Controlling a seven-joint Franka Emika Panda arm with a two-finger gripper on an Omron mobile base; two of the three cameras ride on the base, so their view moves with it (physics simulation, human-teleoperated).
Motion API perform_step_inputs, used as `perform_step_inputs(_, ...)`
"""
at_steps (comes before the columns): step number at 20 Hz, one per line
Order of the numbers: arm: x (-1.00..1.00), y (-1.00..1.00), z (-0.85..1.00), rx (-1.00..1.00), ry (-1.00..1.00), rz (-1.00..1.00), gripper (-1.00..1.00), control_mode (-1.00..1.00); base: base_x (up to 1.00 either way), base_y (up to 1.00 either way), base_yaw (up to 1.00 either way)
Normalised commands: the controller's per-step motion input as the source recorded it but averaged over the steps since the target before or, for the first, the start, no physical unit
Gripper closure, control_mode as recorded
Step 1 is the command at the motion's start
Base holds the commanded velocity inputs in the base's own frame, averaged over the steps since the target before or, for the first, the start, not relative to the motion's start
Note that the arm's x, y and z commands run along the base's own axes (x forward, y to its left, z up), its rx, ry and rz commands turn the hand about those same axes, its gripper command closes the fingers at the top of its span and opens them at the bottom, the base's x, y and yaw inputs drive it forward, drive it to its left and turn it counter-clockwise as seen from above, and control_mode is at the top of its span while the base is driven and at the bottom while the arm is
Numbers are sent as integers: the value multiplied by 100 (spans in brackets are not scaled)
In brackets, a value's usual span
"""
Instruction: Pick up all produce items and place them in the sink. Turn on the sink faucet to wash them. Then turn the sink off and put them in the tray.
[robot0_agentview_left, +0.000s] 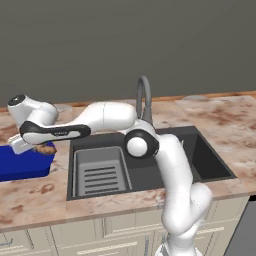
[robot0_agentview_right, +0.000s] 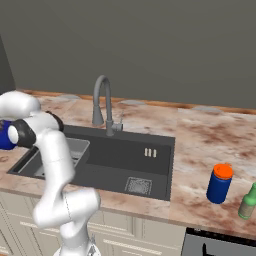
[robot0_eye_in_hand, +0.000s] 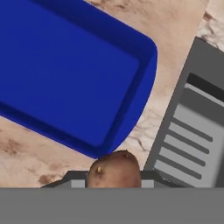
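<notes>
Produce item (robot0_eye_in_hand: 114, 169) between jaws, above tray (robot0_eye_in_hand: 65, 70) edge.

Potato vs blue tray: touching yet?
Apart. In the hand view the potato sits between the gripper fingers, above the blue tray, whose rim lies just below. The left base view shows it over the tray's edge.

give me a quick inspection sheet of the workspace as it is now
surface: marbled brown counter with a recessed sink
job's things: produce item held over the counter at the edge of the blue tray; tray interior bare; faucet shows no water
clutter: blue jar with orange lid, green bottle, grey rack insert in the sink
grippers: gripper shut on the produce item
cables: nothing seen
surroundings: grey wall, pale cabinets below
</notes>
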Motion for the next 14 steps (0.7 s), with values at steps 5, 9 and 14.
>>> perform_step_inputs(5, 13, 32, -17, 0, 0, 3, 100, -100, 0, 0, 0)
perform_step_inputs(9, 8, 23, -27, 0, 0, 6, 100, -100, 0, 0, 0)
perform_step_inputs(14, 9, 13, -27, 0, 0, 8, 100, -100, 0, 0, 0)
